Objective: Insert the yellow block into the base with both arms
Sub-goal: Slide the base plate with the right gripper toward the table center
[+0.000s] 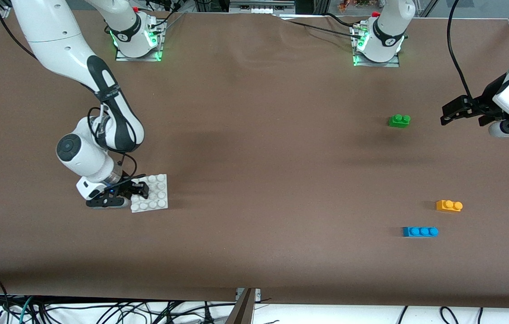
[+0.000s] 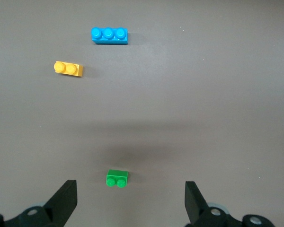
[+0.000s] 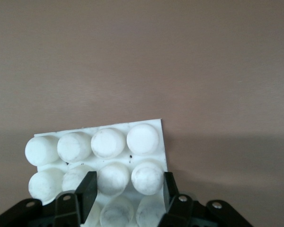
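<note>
Brown tabletop [image 1: 254,157]: right gripper [image 1: 140,189], lower left of frame, pinches the base [image 1: 155,193]; left gripper [image 1: 450,112], upper right, waits spread wide; yellow block [image 1: 448,205] lies lower right.

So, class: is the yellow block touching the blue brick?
Apart. The left wrist view shows bare table between the yellow block and the blue brick; the front view shows the same gap.
</note>
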### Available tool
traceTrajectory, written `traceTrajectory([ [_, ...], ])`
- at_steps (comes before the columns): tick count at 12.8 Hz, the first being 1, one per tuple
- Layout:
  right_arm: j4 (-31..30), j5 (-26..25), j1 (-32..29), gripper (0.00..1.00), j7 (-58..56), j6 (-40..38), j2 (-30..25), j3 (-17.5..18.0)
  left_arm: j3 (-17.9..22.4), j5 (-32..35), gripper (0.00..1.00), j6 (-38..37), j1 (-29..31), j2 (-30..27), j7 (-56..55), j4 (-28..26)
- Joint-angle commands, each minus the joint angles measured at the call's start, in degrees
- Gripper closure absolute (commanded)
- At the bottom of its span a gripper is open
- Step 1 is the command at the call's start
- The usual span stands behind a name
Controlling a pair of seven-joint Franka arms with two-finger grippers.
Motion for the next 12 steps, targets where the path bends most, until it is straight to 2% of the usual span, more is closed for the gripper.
traceTrajectory([
  [1, 0.85, 1.38, 4.32, 0.45, 4.14, 1.41, 4.42, -0.04, 0.10, -0.31, 0.00, -0.84, 0.13, -0.31, 1.44, 0.32],
  [12, 5.77, 1.20, 17.33, 0.45, 21.36, 3.78, 8.55, -0.39, 0.10, -0.31, 0.00, -0.84, 0.13, -0.31, 1.44, 0.32],
])
